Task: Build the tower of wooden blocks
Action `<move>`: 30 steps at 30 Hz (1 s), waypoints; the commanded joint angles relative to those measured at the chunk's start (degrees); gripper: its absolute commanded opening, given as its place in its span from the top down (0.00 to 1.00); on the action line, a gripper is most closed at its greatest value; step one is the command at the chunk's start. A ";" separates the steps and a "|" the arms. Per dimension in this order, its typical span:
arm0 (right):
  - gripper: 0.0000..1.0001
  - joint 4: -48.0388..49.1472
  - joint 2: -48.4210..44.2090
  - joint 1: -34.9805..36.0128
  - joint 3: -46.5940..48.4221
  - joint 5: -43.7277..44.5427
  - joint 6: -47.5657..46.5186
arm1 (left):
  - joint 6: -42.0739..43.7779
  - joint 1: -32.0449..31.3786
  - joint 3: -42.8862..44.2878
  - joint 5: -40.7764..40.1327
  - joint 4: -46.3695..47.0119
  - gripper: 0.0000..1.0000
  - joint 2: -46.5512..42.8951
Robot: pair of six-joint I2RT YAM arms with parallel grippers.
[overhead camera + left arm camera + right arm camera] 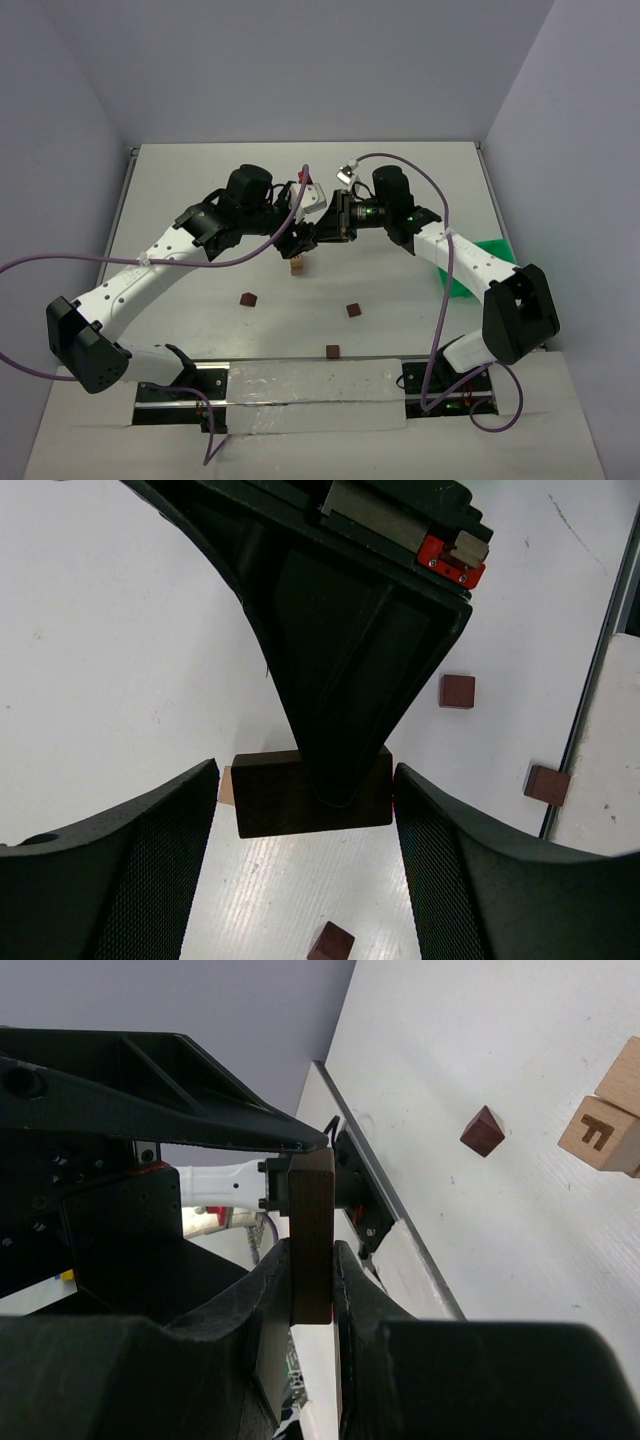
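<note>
The right gripper (312,1260) is closed on a dark brown brick (312,1222), its two fingers pressed against the brick's broad faces. The left gripper (305,780) is spread open around the same brick. Its fingers (130,870) bracket the short ends, and a thin gap shows at one end. In the top view the two grippers meet near the middle of the table (180,200).

The wood block tower (297,266) stands just at 6 o'clock of the grippers as a short stack of light tan blocks. The brick is held above it, not resting on it. From the left wrist only a tan sliver of the tower shows, behind the brick's end.

Three dark brown cubes lie loose on the table, at 8 o'clock (247,299), 4 o'clock (353,310) and 5 o'clock (332,351) of the tower. A green bin (475,272) sits at 3 o'clock by the table's edge.
</note>
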 commanded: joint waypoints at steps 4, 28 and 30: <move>1.00 3.18 -0.41 0.40 0.41 -1.84 0.11 | 0.81 -0.08 2.06 2.07 0.63 0.23 -0.42; 0.13 4.80 1.57 -0.13 0.98 -4.99 1.92 | 5.61 0.94 2.19 3.91 -3.41 1.00 -0.43; 0.04 4.33 1.79 -0.81 0.94 -4.81 1.84 | 7.14 2.02 3.17 5.29 -4.90 1.00 -0.43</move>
